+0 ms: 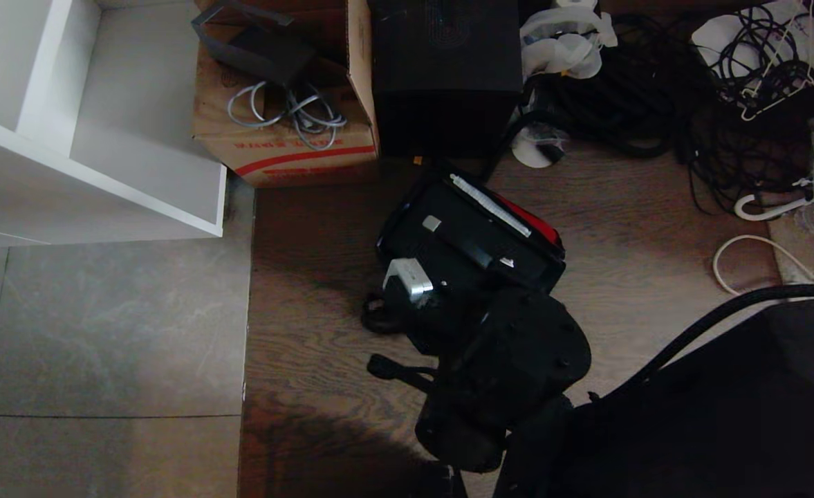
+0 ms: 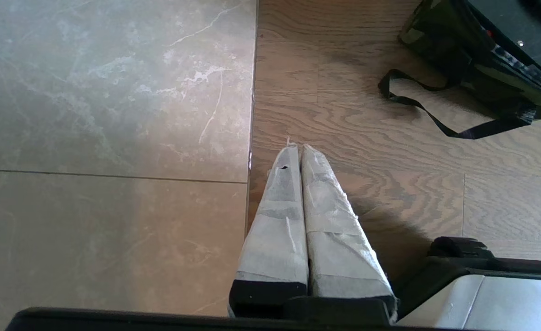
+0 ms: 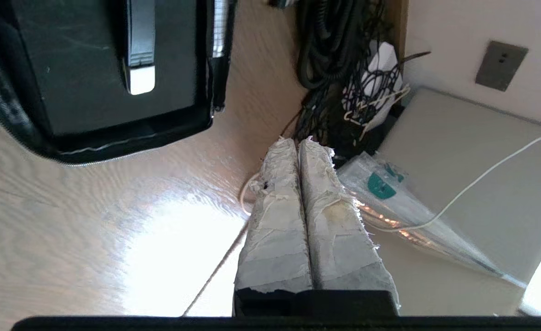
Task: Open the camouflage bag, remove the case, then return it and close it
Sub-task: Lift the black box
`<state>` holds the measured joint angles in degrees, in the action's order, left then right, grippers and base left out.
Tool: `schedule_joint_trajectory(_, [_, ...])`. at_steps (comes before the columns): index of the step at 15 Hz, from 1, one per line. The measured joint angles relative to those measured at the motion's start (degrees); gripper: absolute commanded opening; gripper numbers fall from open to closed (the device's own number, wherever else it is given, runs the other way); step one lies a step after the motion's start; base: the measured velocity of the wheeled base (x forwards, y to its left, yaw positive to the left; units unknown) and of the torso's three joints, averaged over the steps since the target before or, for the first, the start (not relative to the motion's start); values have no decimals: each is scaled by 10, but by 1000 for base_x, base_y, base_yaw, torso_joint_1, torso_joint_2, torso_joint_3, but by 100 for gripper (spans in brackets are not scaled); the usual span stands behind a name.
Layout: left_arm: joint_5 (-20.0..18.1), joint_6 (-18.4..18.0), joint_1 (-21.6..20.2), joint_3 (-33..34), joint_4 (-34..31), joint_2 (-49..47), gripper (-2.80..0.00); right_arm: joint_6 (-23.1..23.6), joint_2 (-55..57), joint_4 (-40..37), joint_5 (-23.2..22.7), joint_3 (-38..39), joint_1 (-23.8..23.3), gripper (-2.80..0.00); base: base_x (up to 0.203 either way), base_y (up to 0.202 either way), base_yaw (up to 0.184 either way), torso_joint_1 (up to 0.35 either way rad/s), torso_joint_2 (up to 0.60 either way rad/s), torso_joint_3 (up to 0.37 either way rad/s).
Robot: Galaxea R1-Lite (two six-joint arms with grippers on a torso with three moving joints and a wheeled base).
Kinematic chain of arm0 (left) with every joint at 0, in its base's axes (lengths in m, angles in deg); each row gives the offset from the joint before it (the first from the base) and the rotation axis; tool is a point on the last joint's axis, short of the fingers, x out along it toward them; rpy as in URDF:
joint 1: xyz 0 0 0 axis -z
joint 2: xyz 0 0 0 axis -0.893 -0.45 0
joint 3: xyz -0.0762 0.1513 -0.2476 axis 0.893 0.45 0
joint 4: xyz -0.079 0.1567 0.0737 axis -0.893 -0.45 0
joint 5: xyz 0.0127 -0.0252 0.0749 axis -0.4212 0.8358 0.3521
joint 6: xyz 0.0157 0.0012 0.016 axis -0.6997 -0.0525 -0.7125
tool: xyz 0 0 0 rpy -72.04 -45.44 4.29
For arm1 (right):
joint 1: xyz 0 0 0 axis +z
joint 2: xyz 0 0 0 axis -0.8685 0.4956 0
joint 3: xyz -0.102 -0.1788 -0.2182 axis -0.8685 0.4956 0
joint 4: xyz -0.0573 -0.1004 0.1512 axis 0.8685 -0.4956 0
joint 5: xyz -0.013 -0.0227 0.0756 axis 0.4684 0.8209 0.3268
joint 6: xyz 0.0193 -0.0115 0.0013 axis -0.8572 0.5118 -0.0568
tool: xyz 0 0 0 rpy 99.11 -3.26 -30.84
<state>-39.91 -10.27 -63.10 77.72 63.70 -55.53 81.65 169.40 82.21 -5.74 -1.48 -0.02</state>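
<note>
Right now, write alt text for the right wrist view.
The right gripper, its tape-wrapped fingers shut and empty, hovers over wooden floor beside the open camouflage bag, where the black case with its handle sits. Tangled cables lie beyond.

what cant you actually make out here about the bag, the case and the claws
- Head view: the left arm covers the near end of the camouflage bag, so the zipper clip is hidden.
- Head view: the right claw is lost against the dark arm; the wrist view shows it shut, empty.
- Right wrist view: the case is cut off by the frame edge.
- Left wrist view: left claw shut above the floor; most of the bag is out of frame.
</note>
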Motion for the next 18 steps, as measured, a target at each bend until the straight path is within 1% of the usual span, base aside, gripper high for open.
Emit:
schedule_joint_trajectory(1, [0, 0, 1, 0, 0, 0, -280, -13, -4, -1, 0, 14, 1, -280, 0, 0, 0, 0, 0, 0])
schedule_joint_trajectory(3, [0, 0, 0, 0, 0, 0, -280, -13, -3, 0, -1, 23, 1, -280, 0, 0, 0, 0, 0, 0])
schedule_joint_trajectory(8, [0, 0, 1, 0, 0, 0, -280, -8, 43, -1, -4, -29, -17, -280, 0, 0, 0, 0, 0, 0])
schedule_joint_trajectory(9, [0, 0, 0, 0, 1, 0, -280, -7, 55, -1, -4, -38, -23, 0, 0, 0, 0, 0, 0, 0])
schedule_joint_trajectory(11, [0, -1, 0, 1, 8, 0, -280, -8, 80, -1, -10, -50, -34, 0, 0, 0, 0, 0, 0, 0])
schedule_joint_trajectory(13, [-1, -1, 0, 2, 13, 0, -280, -14, 113, -1, -19, -91, -42, 0, 0, 0, 0, 0, 0, 0])
schedule_joint_trajectory(16, [-1, -1, 0, 3, 13, 0, -280, -14, 166, -1, -27, -203, -56, 0, 0, 0, 0, 0, 0, 0])
schedule_joint_trajectory(18, [-1, -1, 0, 3, 13, 0, -280, -14, 204, -11, -51, -269, -74, 0, 0, 0, 0, 0, 0, 0])
